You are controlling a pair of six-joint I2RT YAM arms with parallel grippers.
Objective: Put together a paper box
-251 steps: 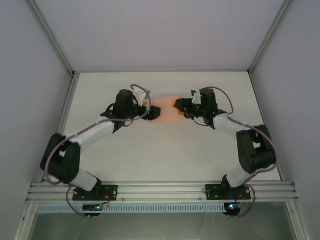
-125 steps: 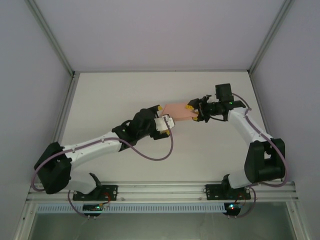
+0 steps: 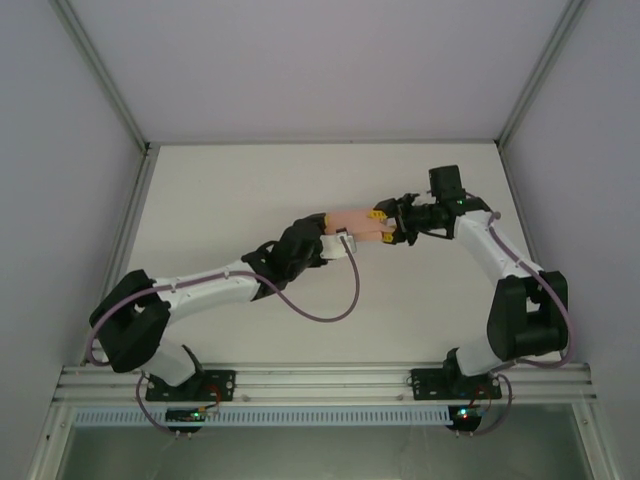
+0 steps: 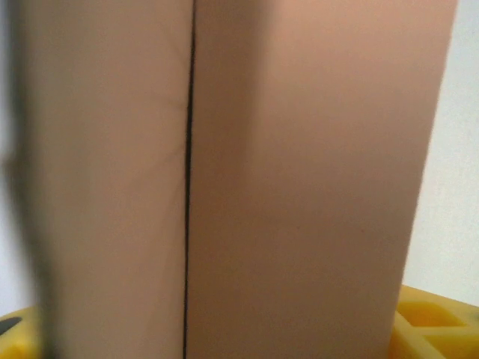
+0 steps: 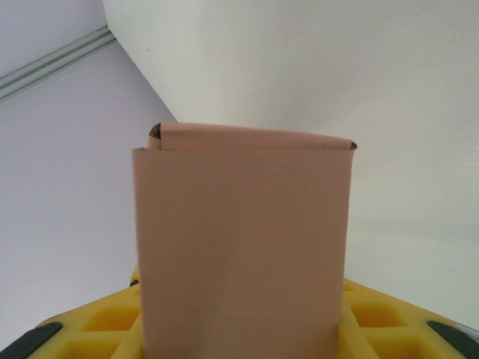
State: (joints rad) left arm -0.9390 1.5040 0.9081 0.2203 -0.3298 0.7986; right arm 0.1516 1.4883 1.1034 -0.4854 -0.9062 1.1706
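Top view: the salmon-pink paper box (image 3: 352, 221), folded into a squarish sleeve, is held over the middle of the white tabletop (image 3: 230, 180), between the two arms. The right pincer (image 3: 381, 225) pinches its right end; in the right wrist view the card stands between yellow fingers (image 5: 101, 325). The left pincer (image 3: 333, 230) straddles the left end, yellow fingers (image 4: 438, 329) flanking the card; whether they press it cannot be told.

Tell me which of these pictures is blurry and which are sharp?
Left wrist view: the pink box sits very close, soft, and smeared dark along its left edge. Right wrist view: the box's edges are crisp, the light even. Top view: clear, evenly lit, no glare on the table.
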